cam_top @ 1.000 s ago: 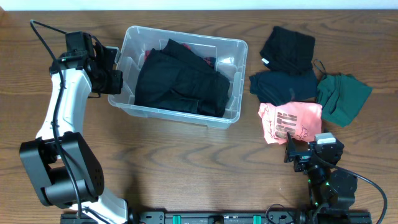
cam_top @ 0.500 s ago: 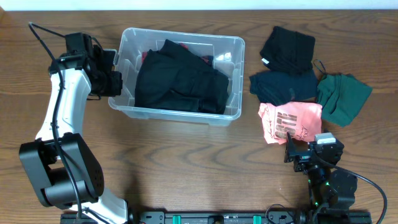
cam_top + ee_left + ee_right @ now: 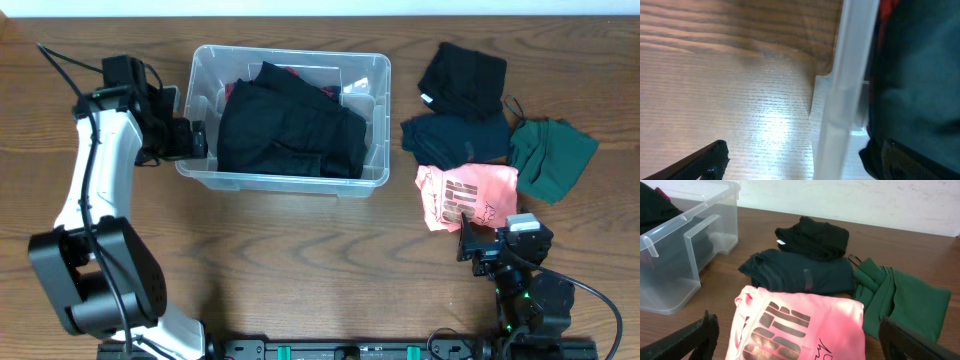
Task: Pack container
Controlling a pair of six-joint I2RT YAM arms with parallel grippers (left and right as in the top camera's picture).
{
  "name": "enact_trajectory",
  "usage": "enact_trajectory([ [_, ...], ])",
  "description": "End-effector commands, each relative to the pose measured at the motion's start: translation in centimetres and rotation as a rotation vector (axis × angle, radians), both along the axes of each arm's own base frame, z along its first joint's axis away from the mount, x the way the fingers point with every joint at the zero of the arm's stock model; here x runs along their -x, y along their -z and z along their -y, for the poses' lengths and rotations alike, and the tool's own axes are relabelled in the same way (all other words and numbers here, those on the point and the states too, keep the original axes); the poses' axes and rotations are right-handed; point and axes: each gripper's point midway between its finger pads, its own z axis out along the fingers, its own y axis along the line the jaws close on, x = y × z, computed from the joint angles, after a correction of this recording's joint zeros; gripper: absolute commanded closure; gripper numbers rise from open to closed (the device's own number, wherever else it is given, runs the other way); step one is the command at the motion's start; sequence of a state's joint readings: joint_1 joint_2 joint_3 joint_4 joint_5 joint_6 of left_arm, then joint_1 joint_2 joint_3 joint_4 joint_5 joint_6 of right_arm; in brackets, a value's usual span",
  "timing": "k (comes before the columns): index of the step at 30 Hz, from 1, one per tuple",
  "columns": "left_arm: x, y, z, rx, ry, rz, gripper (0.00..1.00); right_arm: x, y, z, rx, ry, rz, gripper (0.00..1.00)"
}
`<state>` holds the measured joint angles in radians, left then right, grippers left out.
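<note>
Where the container (image 3: pixel 283 180) sits: 11 o'clock on the worktop (image 3: pixel 300 270), upright, mouth up to take clothes.
Contents: black clothes (image 3: pixel 290 130) laid flat inside, covering most of the floor; a red cloth (image 3: pixel 885 20) peeks out by the wall.
Left gripper (image 3: pixel 197 138): at the container's 9 o'clock, jaws apart astride the side wall without pinching it; likely there to steady or shift it.
Right gripper (image 3: pixel 797 325): low at 5 o'clock, jaws apart, empty, facing the pink shirt (image 3: pixel 468 195) at its 12 o'clock.
Waiting pile: pink shirt, navy top (image 3: pixel 455 138), black top (image 3: pixel 462 80), green top (image 3: pixel 550 155) at 2 o'clock, on the right arm's side.
Progress: judged partly packed, four pieces left.
</note>
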<state>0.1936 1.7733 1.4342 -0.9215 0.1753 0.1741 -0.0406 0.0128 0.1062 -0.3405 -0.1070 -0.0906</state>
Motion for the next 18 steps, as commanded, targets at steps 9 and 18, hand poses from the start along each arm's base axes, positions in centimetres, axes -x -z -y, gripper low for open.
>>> enact_trajectory([
  [9, 0.8, -18.8, -1.3, -0.087, -0.089, 0.481, 0.02, 0.0, 0.1, -0.1, -0.006, -0.001, -0.001, 0.01],
  [18, 5.7, -24.4, -3.2, -0.097, -0.247, 0.628, 0.02, 0.0, 0.1, -0.1, -0.006, -0.001, -0.001, 0.01],
])
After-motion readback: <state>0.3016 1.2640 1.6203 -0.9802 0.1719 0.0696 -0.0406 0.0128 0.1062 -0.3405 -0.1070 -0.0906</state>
